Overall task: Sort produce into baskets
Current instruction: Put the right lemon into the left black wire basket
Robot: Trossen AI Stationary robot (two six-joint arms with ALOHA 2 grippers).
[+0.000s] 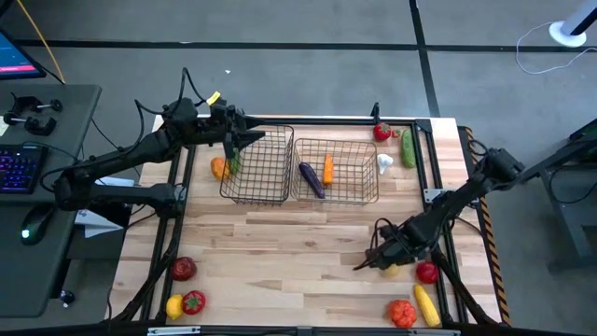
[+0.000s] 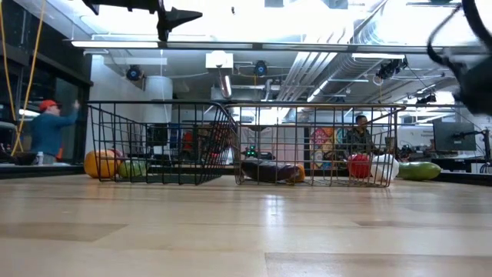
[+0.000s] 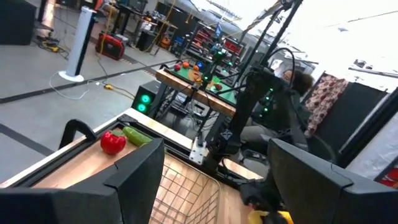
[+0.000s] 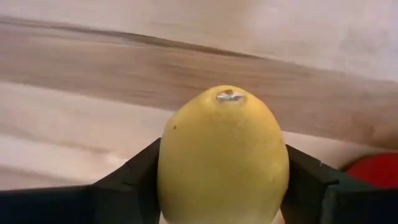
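Your right pincer point(image 4: 221, 186) pinches the lemon point(image 4: 222, 155) on the counter point(image 1: 280, 252), well in front of the wider basket point(image 1: 338, 173). It looks light, hard and slick; hold its widest middle. Left pincer point(image 1: 244, 138) hovers spread over the narrower basket point(image 1: 256, 168).

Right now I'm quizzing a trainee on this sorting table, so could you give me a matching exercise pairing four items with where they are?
Items:
1. lemon
2. eggplant
3. corn
4. orange

Places:
A. inside the right-hand basket
B. between the right gripper's fingers
C. on the table outside the left-hand basket
D. near the table's front right corner

Pairs: 1-B, 2-A, 3-D, 4-C
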